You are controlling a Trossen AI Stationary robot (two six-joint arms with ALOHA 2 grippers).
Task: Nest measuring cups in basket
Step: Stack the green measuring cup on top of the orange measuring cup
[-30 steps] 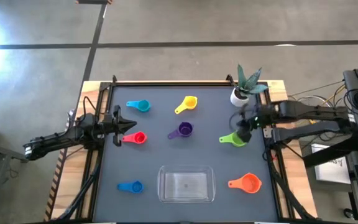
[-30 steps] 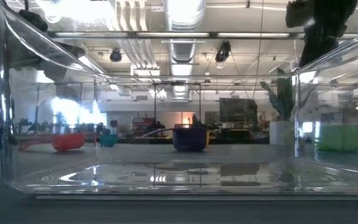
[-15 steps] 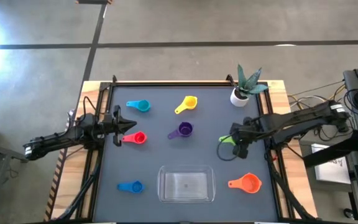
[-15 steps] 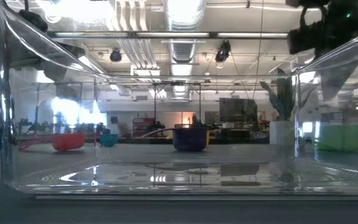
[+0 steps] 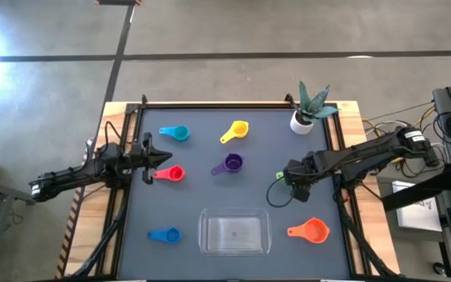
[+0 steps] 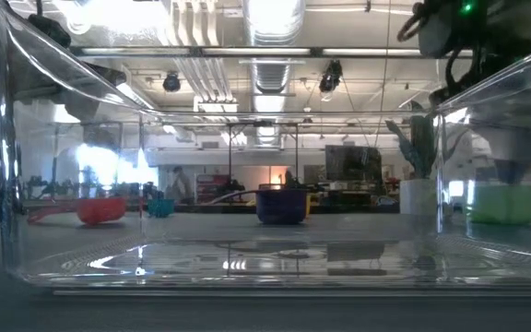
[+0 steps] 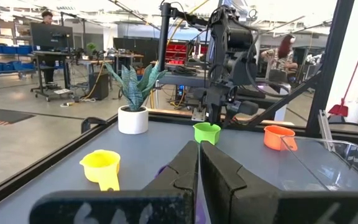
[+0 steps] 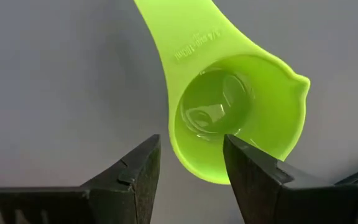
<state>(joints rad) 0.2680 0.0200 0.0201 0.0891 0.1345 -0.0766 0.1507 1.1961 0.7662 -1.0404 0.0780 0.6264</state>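
Observation:
The green measuring cup (image 8: 238, 112) stands upright on the dark table top, right of middle. My right gripper (image 8: 191, 155) hangs open just above it and points down, one finger over the bowl and one outside the rim; it hides most of the cup (image 5: 281, 175) from above. The red (image 5: 172, 174), light blue (image 5: 177, 133), yellow (image 5: 236, 130), purple (image 5: 231, 164), blue (image 5: 165, 234) and orange (image 5: 312, 230) cups rest on their bases around the clear basket (image 5: 206, 232). My left gripper (image 5: 163, 159) waits shut and level at the table's left, beside the red cup. My right gripper has its fingers (image 8: 247, 163) on either side of the green cup's rim (image 8: 194, 163), on the side away from the spout, coming from above. I cannot tell whether a finger touches the rim. The cup stands on the table.
A small white pot with a spiky plant (image 5: 302, 117) stands at the far right corner, behind my right arm. The clear basket (image 6: 247, 258) sits at the middle of the near edge. Black frame posts run along the table's left and right edges.
My right gripper has come down and toward the table's near edge, tipping to point down, and now covers the green cup. The cups and the basket have not moved.

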